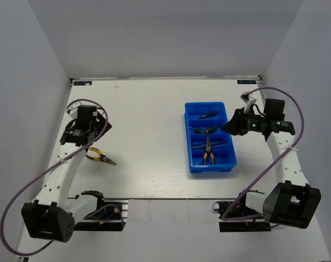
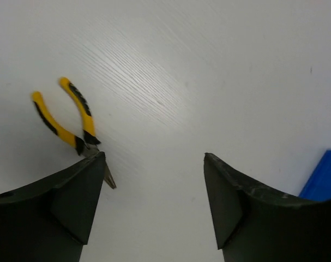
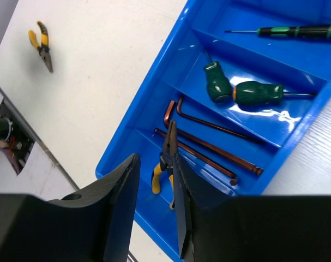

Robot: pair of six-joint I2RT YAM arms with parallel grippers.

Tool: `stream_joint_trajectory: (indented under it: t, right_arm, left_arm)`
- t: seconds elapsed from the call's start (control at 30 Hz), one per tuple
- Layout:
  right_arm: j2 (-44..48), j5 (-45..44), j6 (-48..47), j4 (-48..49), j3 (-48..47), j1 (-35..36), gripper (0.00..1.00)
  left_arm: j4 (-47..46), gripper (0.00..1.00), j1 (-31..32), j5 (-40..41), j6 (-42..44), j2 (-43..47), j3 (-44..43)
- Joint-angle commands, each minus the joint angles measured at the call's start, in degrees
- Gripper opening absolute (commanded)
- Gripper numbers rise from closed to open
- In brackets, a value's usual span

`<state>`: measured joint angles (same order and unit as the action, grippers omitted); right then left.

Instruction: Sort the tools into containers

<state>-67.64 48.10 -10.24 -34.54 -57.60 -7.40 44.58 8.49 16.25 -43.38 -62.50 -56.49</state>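
The blue tray lies right of centre on the table. In it are a thin green-and-black screwdriver, two stubby green screwdrivers, dark hex keys and yellow-handled pliers whose nose crosses a rib. My right gripper hovers over the tray's right side, jaws apart, the pliers lying loose below the gap. A second pair of pliers lies on the bare table at the left. My left gripper stands open well above them, holding nothing.
Purple cables loop beside both arms. The arm bases sit at the table's near edge. White walls close in the table at the back and sides. A corner of the tray shows at the right of the left wrist view.
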Motion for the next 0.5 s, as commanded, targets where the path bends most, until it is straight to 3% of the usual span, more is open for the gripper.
stream_joint_trajectory:
  t: [0.0,0.17,0.47]
  right_arm:
    - [-0.48,2.27,-1.71,-1.75,-2.25,1.24,0.37]
    - [-0.13,1.91,-1.54,-1.75,-2.25,2.04,0.37]
    - [-0.04,1.65,-1.89,-1.58,-1.63,2.65,0.37]
  left_arm:
    - [3.07,0.79,-4.87,7.13,0.65,-0.42,3.30]
    - [-2.29,0.56,-12.00,0.29,3.12,-7.98,7.79]
    - [-7.92,0.55,-16.83,-5.26,8.75,-15.98,6.30]
